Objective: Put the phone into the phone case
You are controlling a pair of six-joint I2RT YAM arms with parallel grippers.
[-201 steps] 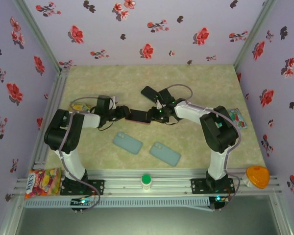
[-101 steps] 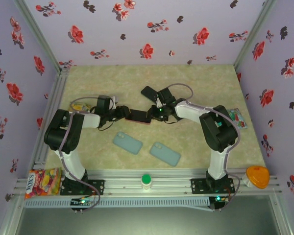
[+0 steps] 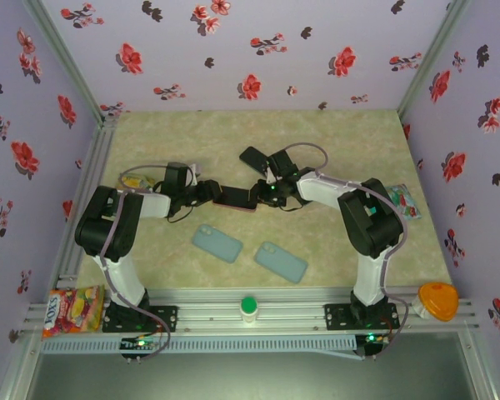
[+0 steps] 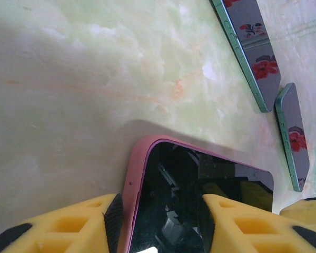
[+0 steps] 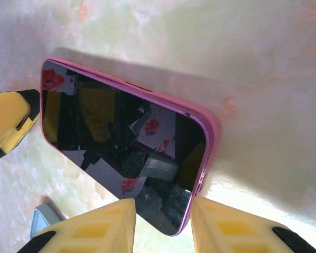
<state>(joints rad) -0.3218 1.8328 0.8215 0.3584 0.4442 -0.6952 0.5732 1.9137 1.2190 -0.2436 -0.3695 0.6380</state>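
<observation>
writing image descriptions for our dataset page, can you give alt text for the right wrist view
A dark-screened phone in a pink case sits angled over a pale marbled table, casting a shadow. The right gripper flanks its near end with two yellow fingers; whether they pinch it is unclear.

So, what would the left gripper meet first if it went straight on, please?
The left gripper would meet the phone between its fingers; past it, probably the right gripper, though depth is unclear.

Marbled table point(image 3: 358, 142) bears two teal cases point(image 3: 216, 243), dark phone point(image 3: 252, 157).
</observation>
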